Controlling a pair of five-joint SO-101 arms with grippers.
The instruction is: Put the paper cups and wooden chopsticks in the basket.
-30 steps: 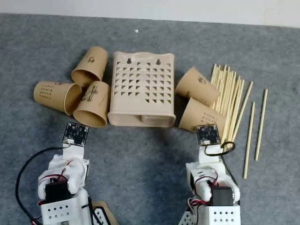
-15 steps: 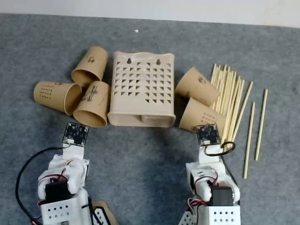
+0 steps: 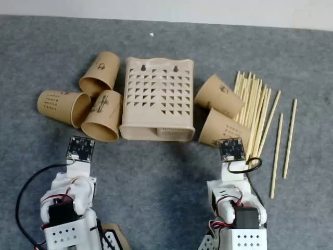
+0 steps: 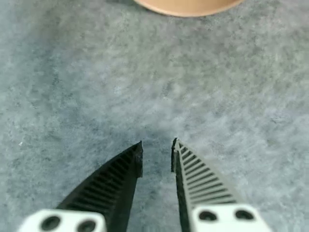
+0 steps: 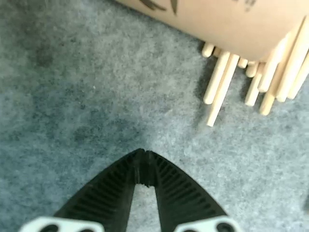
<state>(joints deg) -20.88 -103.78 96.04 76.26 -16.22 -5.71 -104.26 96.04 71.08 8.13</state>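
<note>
Five paper cups (image 3: 218,95) lie on the bench (image 3: 166,172) beside the basket (image 3: 157,99), with wooden chopsticks (image 3: 254,109) at right. The left gripper (image 4: 157,145), slightly parted and empty, is poised before the nearest left cup (image 3: 102,117), which is best pinched by its rim; the right gripper (image 5: 144,153) is clenched and empty.

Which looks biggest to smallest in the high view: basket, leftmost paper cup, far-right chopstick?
1. basket, clearly largest.
2. leftmost paper cup.
3. far-right chopstick: longer than the cup but much thinner, so it covers the least area.

Basket (image 3: 157,99) between cups (image 3: 101,115); chopsticks (image 3: 256,112) rightmost
</note>
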